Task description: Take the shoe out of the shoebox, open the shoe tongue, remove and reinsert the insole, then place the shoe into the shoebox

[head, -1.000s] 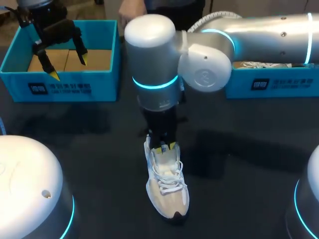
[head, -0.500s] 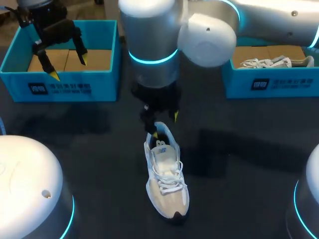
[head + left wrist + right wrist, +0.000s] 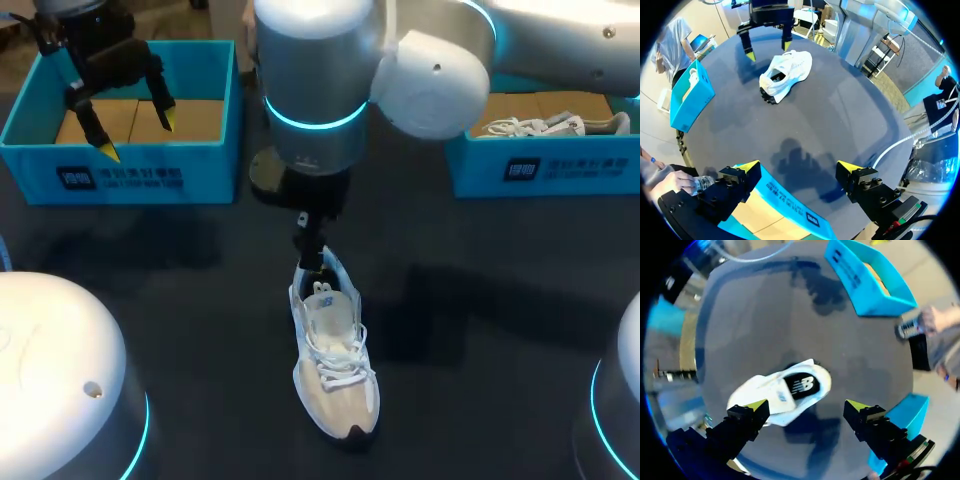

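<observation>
Shoe (image 3: 333,365) lay mid-worktop (image 3: 490,340), long axis toe-to-robot, heel end under the right gripper (image 3: 807,405), jaws wide and empty; left gripper (image 3: 138,135), jaws also wide, hung well apart over the left shoebox (image 3: 120,175).

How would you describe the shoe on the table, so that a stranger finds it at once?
On the dark table, at its middle, a white laced shoe lies under the right arm's tool. It alone rests on the tabletop; the other shoe sits inside the blue shoebox at the right.
</observation>
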